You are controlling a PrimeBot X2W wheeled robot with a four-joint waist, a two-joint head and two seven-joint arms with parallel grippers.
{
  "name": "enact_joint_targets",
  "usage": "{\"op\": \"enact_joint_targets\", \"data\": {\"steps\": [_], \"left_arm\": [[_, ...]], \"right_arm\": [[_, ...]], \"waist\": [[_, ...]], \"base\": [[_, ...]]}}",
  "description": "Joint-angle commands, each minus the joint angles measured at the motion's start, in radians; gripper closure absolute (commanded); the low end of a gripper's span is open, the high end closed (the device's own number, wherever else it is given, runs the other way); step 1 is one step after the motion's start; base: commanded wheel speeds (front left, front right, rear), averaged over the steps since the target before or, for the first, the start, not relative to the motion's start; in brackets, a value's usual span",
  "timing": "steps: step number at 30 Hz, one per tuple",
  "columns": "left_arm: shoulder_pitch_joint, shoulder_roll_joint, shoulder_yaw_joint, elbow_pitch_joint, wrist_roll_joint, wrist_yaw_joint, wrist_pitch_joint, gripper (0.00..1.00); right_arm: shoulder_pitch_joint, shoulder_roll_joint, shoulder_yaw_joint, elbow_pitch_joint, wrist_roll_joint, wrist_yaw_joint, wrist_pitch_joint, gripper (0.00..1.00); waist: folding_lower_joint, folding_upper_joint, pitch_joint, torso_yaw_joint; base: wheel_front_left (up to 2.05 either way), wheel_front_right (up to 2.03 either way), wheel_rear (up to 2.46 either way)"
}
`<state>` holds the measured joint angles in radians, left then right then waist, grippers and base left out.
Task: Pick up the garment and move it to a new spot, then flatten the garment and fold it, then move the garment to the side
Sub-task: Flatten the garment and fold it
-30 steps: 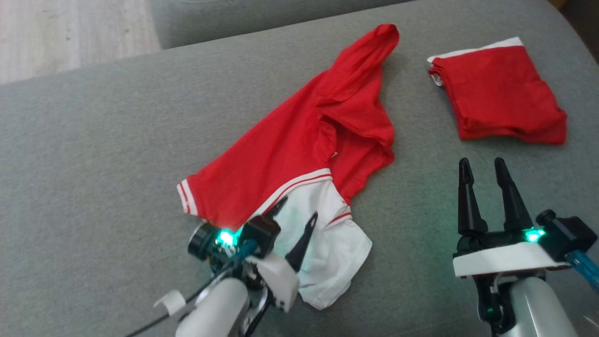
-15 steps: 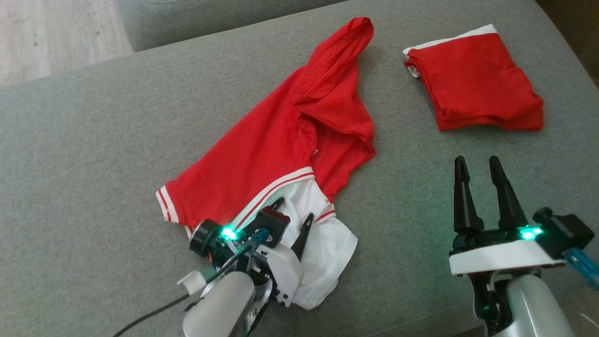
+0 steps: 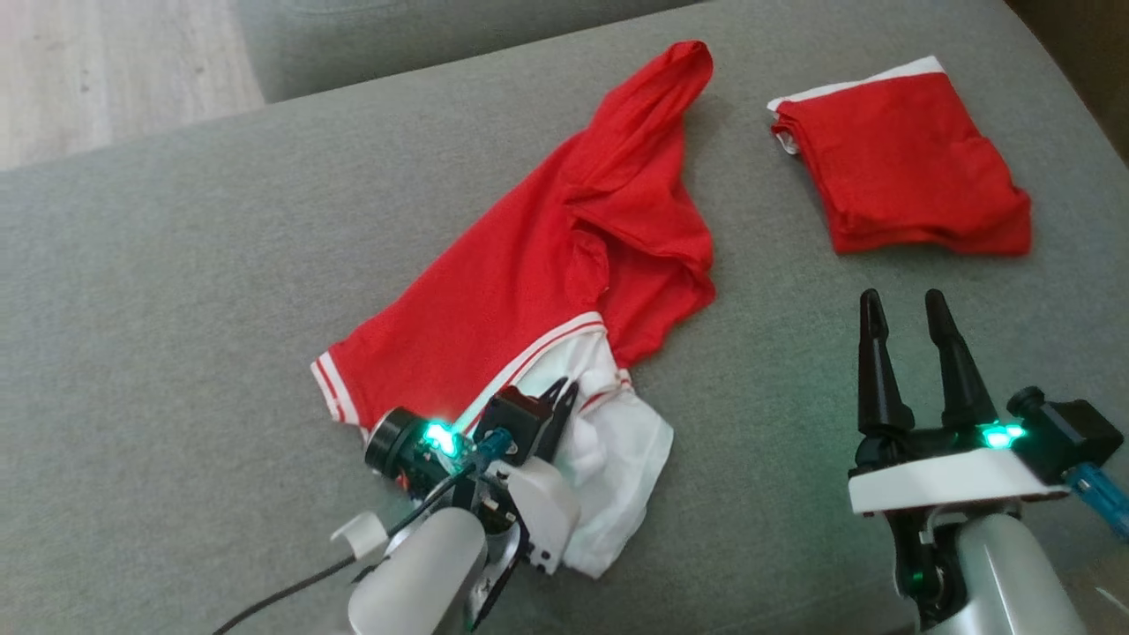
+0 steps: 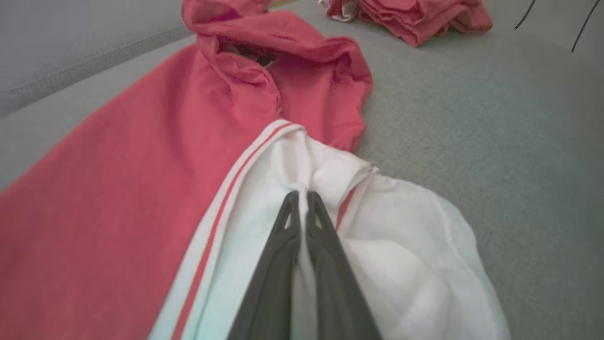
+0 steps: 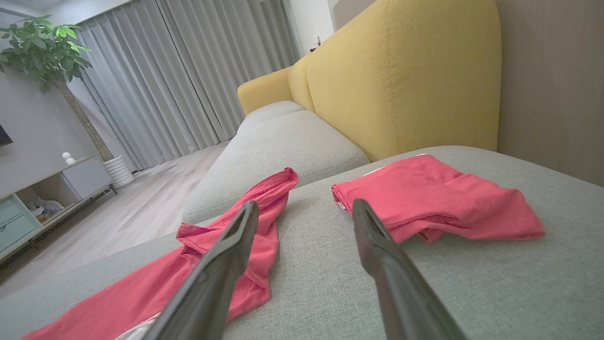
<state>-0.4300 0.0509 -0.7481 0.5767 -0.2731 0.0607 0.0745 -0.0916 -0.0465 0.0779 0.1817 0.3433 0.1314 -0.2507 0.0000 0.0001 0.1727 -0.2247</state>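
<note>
Dark-fingered left gripper (image 4: 302,197), tips pressed together, pinching a bunched white fold of the red-and-white fabric garment (image 4: 141,165). Garment lies on grey woven cushion (image 4: 472,118). Beyond, apart: crumpled red cloth pile (image 4: 415,19).

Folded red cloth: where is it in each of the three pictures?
Head view: folded red cloth at upper right.
Left wrist view: the cloth at the top edge, right of centre.
Right wrist view: the cloth at middle right.
Shared landmark: the crumpled red-and-white garment, left of it in every view.
</note>
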Motion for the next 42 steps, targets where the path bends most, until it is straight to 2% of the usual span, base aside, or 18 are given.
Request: {"op": "enact_joint_targets", "data": {"steps": [1,6,13,16,21,24,29,32,40,42], "left_arm": [[-0.043,0.005,0.029,-0.041,-0.005,-0.003,-0.018,1.00],[-0.058,0.025,0.047,-0.105,-0.021,-0.010,-0.040,1.00],[-0.071,0.090,0.070,-0.214,-0.060,-0.044,0.035,1.00],[-0.087,0.147,0.082,-0.256,-0.070,-0.070,0.077,1.00],[-0.137,0.250,0.098,-0.298,-0.125,-0.151,0.176,1.00],[-0.178,0.309,0.094,-0.306,-0.160,-0.176,0.232,1.00],[-0.262,0.414,0.084,-0.287,-0.213,-0.189,0.282,1.00],[-0.332,0.491,0.044,-0.256,-0.220,-0.191,0.288,1.00],[-0.548,0.653,-0.051,-0.103,-0.220,-0.191,0.225,1.00],[-0.579,0.669,-0.057,-0.080,-0.212,-0.191,0.211,1.00]], "right_arm": [[-0.017,-0.004,0.021,-0.025,0.002,-0.001,-0.011,0.00],[-0.010,-0.004,0.025,-0.016,-0.001,-0.001,-0.011,0.00],[-0.006,-0.004,0.030,-0.009,-0.001,-0.001,-0.011,0.00],[-0.009,-0.004,0.034,-0.011,0.001,-0.001,-0.011,0.00],[-0.015,-0.004,0.039,-0.012,0.005,-0.001,-0.011,0.00],[-0.020,-0.004,0.047,-0.014,0.007,-0.001,-0.011,0.00],[-0.030,-0.004,0.067,-0.017,0.010,-0.001,-0.011,0.00],[-0.038,-0.004,0.077,-0.020,0.010,-0.001,-0.011,0.00],[-0.070,-0.004,0.124,-0.029,0.007,-0.001,-0.011,0.00],[-0.074,-0.004,0.128,-0.032,0.009,-0.001,-0.011,0.00]], "waist": [[0.0000,-0.0001,-0.007,0.008],[0.0000,-0.0001,-0.027,0.027],[0.0000,-0.0001,-0.044,0.036],[0.0000,-0.0001,-0.043,0.036],[0.0000,-0.0001,-0.037,0.034],[0.0000,-0.0001,-0.032,0.028],[0.0000,-0.0001,-0.017,0.011],[0.0000,-0.0001,-0.002,-0.004],[0.0000,-0.0001,0.060,-0.068],[0.0000,-0.0001,0.069,-0.078]], "base": [[0.00,0.00,0.00],[0.00,0.00,0.00],[0.00,0.00,0.00],[0.00,0.00,0.00],[0.00,0.00,0.00],[0.00,0.00,0.00],[0.00,0.00,0.00],[0.00,0.00,0.00],[0.00,0.00,0.00],[0.00,0.00,0.00]]}}
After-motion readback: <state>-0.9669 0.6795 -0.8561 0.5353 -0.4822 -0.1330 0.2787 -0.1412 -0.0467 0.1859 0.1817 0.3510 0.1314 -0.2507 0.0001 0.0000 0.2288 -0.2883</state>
